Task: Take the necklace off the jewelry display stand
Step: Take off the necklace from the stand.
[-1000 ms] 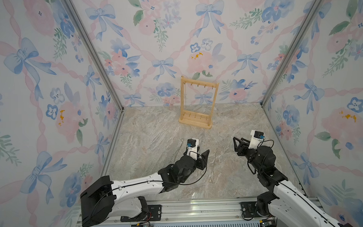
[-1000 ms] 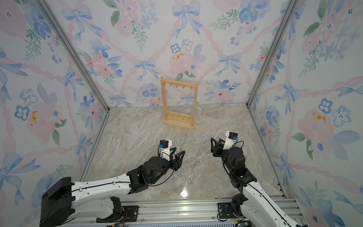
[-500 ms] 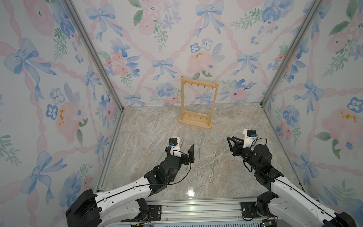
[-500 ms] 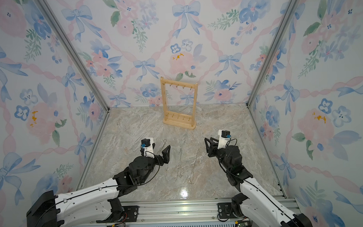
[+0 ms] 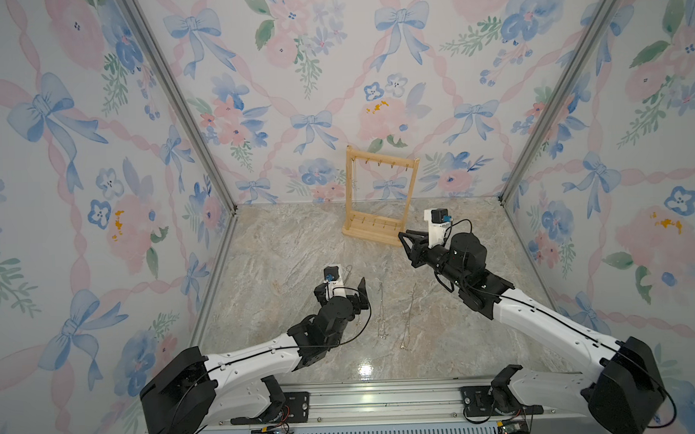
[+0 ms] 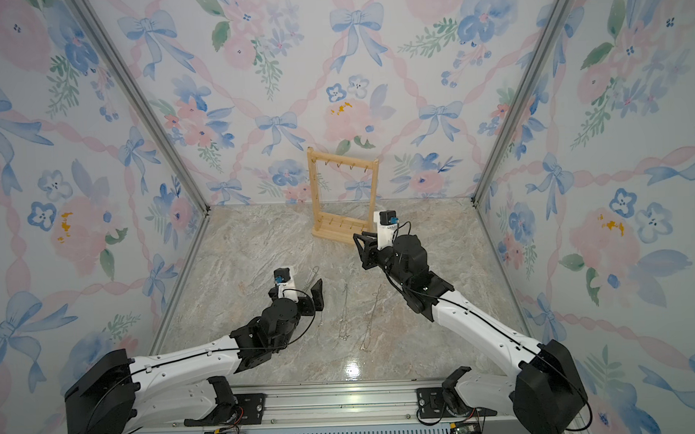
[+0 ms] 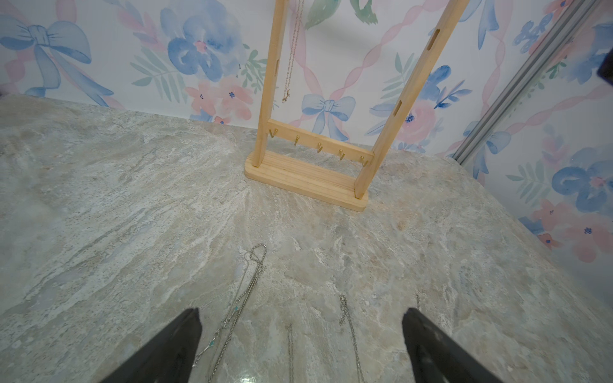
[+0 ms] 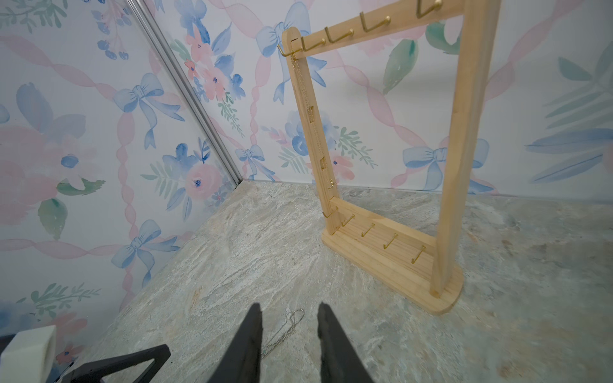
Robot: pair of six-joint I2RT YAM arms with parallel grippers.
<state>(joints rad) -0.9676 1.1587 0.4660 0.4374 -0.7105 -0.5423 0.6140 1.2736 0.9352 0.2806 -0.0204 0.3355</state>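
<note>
The light-wood jewelry display stand [image 5: 372, 230] [image 6: 338, 232] [image 7: 305, 180] [image 8: 381, 262] stands at the back wall. One thin gold necklace [image 7: 290, 66] [image 8: 300, 86] hangs from the end hook of its top bar, down along the left post. My right gripper [image 5: 403, 240] [image 6: 356, 237] [image 8: 290, 308] hovers near the right end of the base. Its jaws are narrowly open with nothing between them. My left gripper [image 5: 342, 285] [image 6: 296, 287] [image 7: 302, 313] is wide open and empty, well above the floor at front left of centre.
Several silver chains [image 5: 381, 316] [image 7: 238, 298] lie stretched on the marble floor between the two arms, one with turquoise beads just beside the left fingers [image 7: 185, 331]. Floral walls close in the back and both sides.
The left gripper opened wide and drew back leftward, leaving a chain on the floor. The right gripper moved back toward the stand while its jaws narrowed.
</note>
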